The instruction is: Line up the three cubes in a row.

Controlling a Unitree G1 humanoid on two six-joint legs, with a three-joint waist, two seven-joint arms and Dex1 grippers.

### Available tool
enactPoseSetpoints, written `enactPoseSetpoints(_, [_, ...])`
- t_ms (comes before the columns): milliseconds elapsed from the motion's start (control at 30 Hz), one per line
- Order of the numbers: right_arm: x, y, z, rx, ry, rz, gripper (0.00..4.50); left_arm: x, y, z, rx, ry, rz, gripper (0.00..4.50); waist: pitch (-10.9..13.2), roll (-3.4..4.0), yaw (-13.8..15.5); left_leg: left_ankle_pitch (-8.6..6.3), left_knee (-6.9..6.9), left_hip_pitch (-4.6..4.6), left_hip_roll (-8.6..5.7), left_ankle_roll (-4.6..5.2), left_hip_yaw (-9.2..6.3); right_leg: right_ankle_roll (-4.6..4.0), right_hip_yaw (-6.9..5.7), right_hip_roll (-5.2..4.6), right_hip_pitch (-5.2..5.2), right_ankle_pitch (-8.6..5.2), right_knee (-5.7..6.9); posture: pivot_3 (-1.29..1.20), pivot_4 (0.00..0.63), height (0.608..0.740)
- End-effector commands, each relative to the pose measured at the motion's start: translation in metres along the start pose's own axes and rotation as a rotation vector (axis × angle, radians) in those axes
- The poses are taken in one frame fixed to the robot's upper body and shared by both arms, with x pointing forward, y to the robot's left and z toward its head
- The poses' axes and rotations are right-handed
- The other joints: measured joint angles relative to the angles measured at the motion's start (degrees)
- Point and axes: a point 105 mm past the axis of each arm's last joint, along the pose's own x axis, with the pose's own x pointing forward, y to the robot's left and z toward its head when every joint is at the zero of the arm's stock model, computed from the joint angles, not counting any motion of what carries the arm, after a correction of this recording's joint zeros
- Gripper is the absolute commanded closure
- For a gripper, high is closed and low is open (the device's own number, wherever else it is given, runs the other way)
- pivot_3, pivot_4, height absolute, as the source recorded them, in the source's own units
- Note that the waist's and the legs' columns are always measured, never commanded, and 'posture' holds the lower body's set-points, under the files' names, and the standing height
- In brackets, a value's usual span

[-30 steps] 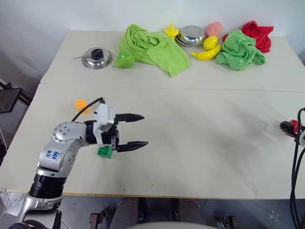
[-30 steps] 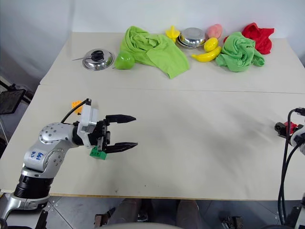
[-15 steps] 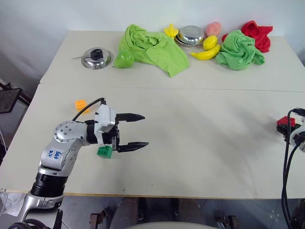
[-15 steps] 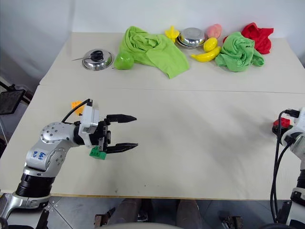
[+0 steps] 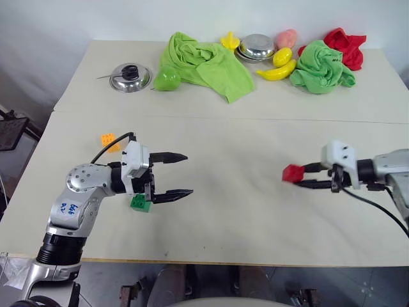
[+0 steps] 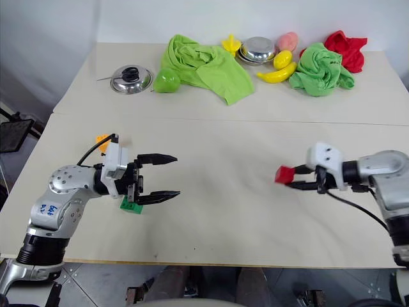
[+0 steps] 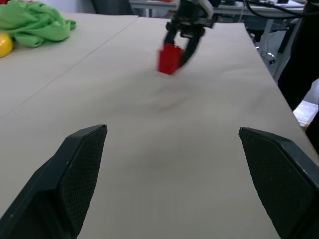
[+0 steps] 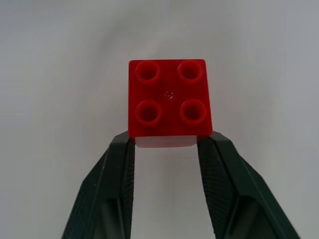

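Note:
My right gripper (image 5: 300, 177) is shut on the red cube (image 5: 293, 173), holding it above the near table on the right, fingers pointing left; the cube (image 8: 169, 102) sits between the fingertips (image 8: 122, 149), studs facing the wrist camera. The green cube (image 5: 140, 203) rests on the table just under my left gripper (image 5: 179, 174), which stands open, pointing right, with nothing between its fingers (image 7: 75, 169). The orange cube (image 5: 108, 140) lies on the table behind the left wrist. The left wrist view shows the red cube (image 7: 170, 59) held far ahead.
On the far table (image 5: 383, 96) lie a green cloth (image 5: 204, 64), a green pear-shaped toy (image 5: 167, 79), a metal lid (image 5: 130, 77), a steel bowl (image 5: 257, 47), yellow and pink toy fruit (image 5: 278, 67), and green and red cloths (image 5: 329, 61). A seam separates the two tables.
My right arm has swung in from the right edge toward the table's middle, carrying the red cube, with the wrist rolled over. The left gripper stays open in place over the green cube.

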Motion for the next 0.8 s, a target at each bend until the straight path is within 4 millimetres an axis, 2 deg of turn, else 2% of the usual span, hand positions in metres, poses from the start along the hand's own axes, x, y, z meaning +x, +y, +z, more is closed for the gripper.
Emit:
enactPoseSetpoints(33, [0.004, -0.002, 0.003, -0.064, -0.009, 0.087, 3.07, -0.005, 0.002, 0.011, 0.055, -0.004, 0.013, 0.00, 0.0, -0.04, -0.1, 0.00, 0.01, 0.00, 0.00, 0.00, -0.02, 0.00, -0.01, -0.02, 0.00, 0.00, 0.01, 0.00, 0.150, 0.740])
enactPoseSetpoints(133, [0.009, -0.019, 0.006, -0.096, -0.017, 0.064, 3.07, -0.008, 0.001, 0.012, 0.059, 0.001, 0.030, 0.00, 0.0, -0.02, -0.2, 0.01, 0.02, -0.01, 0.01, -0.01, -0.06, 0.00, -0.05, -0.02, 0.01, 0.00, 0.02, 0.00, 0.150, 0.740])
enactPoseSetpoints(300, [0.000, -0.036, 0.002, -0.070, 0.029, 0.028, 3.07, -0.014, -0.003, 0.012, 0.055, 0.012, 0.059, 0.00, 0.1, -0.01, -0.4, 0.01, 0.04, -0.02, 0.01, -0.02, -0.17, -0.03, -0.10, -0.04, 0.03, -0.01, 0.04, 0.00, 0.150, 0.740])
enactPoseSetpoints(533, [-0.009, -0.032, -0.005, -0.044, 0.041, 0.025, 3.07, -0.016, -0.003, 0.011, 0.050, 0.018, 0.076, 0.00, 0.1, 0.00, -0.3, 0.01, 0.04, -0.06, -0.02, -0.03, -0.27, -0.06, -0.21, -0.06, 0.06, -0.03, 0.04, 0.00, 0.150, 0.740])
enactPoseSetpoints(733, [-0.008, -0.030, -0.005, 0.013, -0.016, 0.014, 3.07, -0.016, 0.001, 0.011, 0.051, 0.014, 0.072, 0.00, 0.1, 0.00, -0.3, 0.01, 0.04, -0.06, -0.02, -0.03, -0.28, -0.06, -0.23, -0.06, 0.06, -0.03, 0.05, 0.00, 0.150, 0.740])
enactPoseSetpoints(800, [-0.008, -0.029, -0.006, 0.034, -0.029, 0.015, 2.34, -0.016, 0.001, 0.014, 0.081, 0.001, 0.065, 0.00, 0.1, 0.00, -0.4, 0.01, 0.04, -0.06, -0.02, -0.03, -0.27, -0.06, -0.23, -0.06, 0.06, -0.03, 0.05, 0.00, 0.150, 0.740])
